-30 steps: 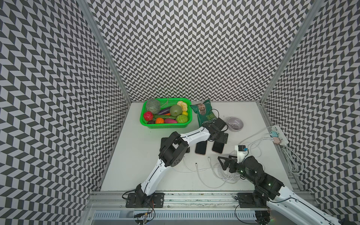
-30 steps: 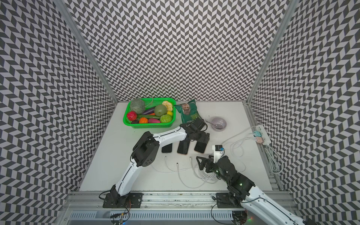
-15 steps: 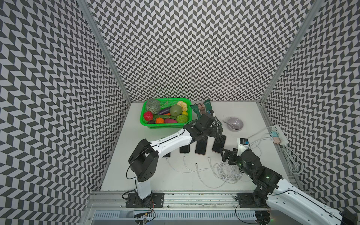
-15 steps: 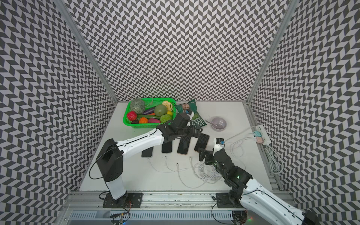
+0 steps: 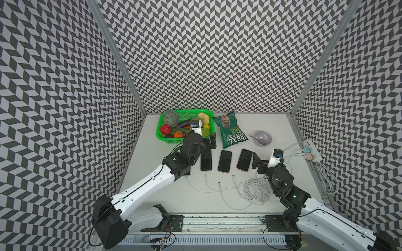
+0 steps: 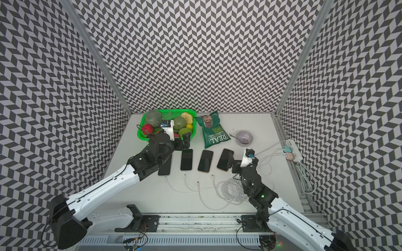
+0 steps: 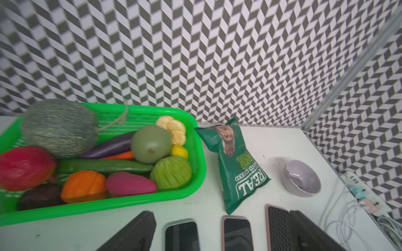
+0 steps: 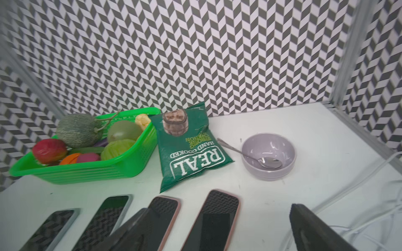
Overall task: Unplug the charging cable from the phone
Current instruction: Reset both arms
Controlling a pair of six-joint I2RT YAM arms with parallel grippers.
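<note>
Several dark phones lie in a row on the white table; the rightmost phone (image 5: 244, 160) (image 8: 215, 219) has a pink case. White charging cable ends (image 5: 233, 176) lie just in front of the row. The leftmost phone (image 6: 164, 167) is half under my left arm, and I cannot tell if its cable is plugged in. My left gripper (image 5: 209, 142) (image 7: 221, 239) is open above the far end of the second phone (image 5: 206, 159), beside the basket. My right gripper (image 5: 256, 163) (image 8: 219, 236) is open at the right side of the rightmost phone, holding nothing.
A green basket (image 5: 158, 132) of toy fruit and vegetables stands at the back left. Beside it lie a green crisp bag (image 5: 230, 130) and a lilac bowl (image 5: 263, 138) with a spoon. A power strip (image 5: 311, 150) runs along the right edge. Coiled white cable (image 5: 254, 189) lies by my right arm.
My left arm has swung out to the left, carrying its gripper from the rightmost phones toward the basket. My right gripper has moved away from the front edge up to the rightmost phone.
</note>
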